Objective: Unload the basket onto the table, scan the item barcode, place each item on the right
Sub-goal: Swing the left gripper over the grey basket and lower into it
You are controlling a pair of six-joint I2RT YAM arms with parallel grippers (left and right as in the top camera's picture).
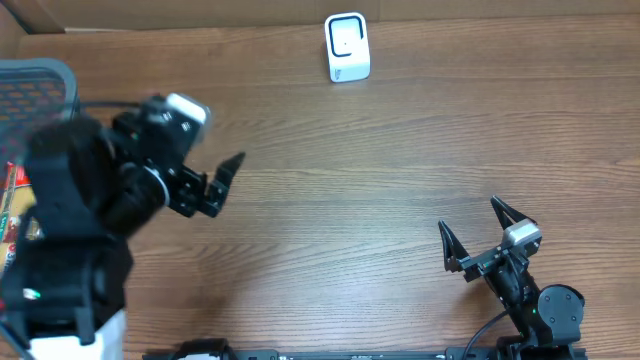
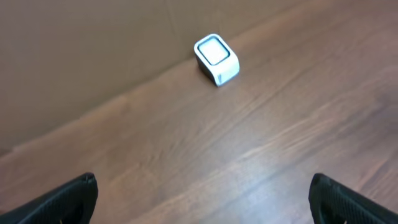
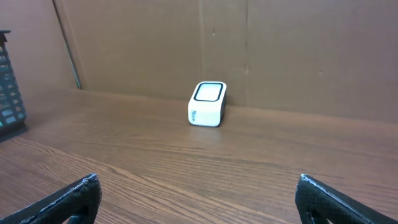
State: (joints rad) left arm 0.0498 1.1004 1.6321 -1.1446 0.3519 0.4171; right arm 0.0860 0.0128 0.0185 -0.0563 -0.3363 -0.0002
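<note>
Over the wooden table (image 1: 350, 150), the mesh basket (image 1: 45, 85) is sitting behind the left gripper (image 1: 228, 183). It and the right gripper (image 1: 468, 216) are gaping empty, and the white scanner (image 1: 347, 47) is standing well ahead of both. The packaged item (image 1: 10, 200), half hidden in the basket, is probably light and crinkly, best pinched at an edge.

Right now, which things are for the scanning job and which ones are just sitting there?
For the job:
small white box-shaped barcode scanner
grey mesh basket
colourful packet at the left edge, partly hidden
open left end effector
open right end effector

Just there:
brown wooden table
brown cardboard wall
</note>
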